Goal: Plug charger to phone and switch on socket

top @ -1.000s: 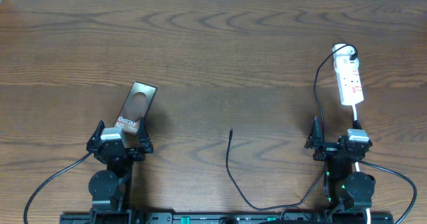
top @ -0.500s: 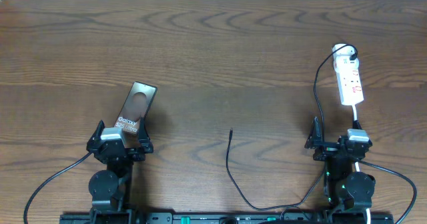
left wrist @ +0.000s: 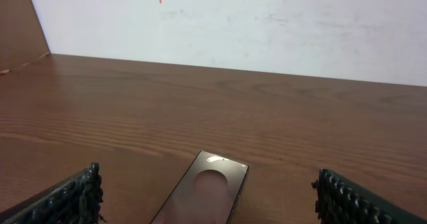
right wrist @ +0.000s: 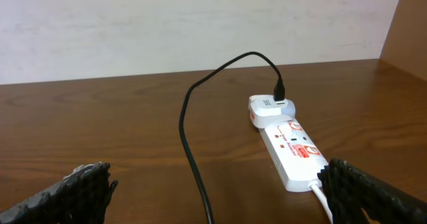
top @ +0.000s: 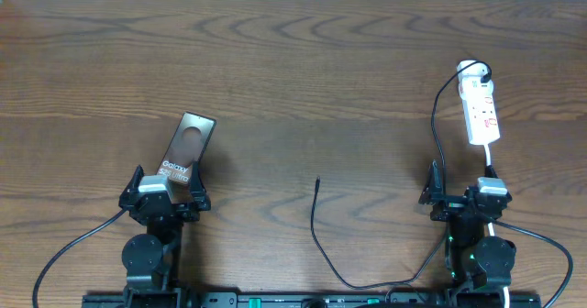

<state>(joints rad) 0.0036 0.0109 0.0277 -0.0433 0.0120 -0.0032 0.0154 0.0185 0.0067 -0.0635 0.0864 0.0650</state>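
Note:
The phone [top: 186, 148] lies flat on the table at the left, lettering up, its near end below the wide-open fingers of my left gripper [top: 167, 185]. The left wrist view shows the phone [left wrist: 210, 187] centred below the pads, untouched. The charger cable [top: 316, 230] runs from its loose tip [top: 317, 181] at mid-table, loops along the front edge and rises to a white adapter [top: 470, 69] at the far end of the socket [top: 481, 108]. My right gripper [top: 459, 187] stands open just in front of the socket [right wrist: 290, 147], with the cable [right wrist: 190, 137] passing below its fingers.
A white cord [top: 490, 159] leaves the socket's near end and passes by the right gripper's right finger [right wrist: 367, 194]. Thick black robot cables [top: 73, 244] trail beside both arm bases at the front edge. A pale wall [left wrist: 233, 24] closes the table's far side.

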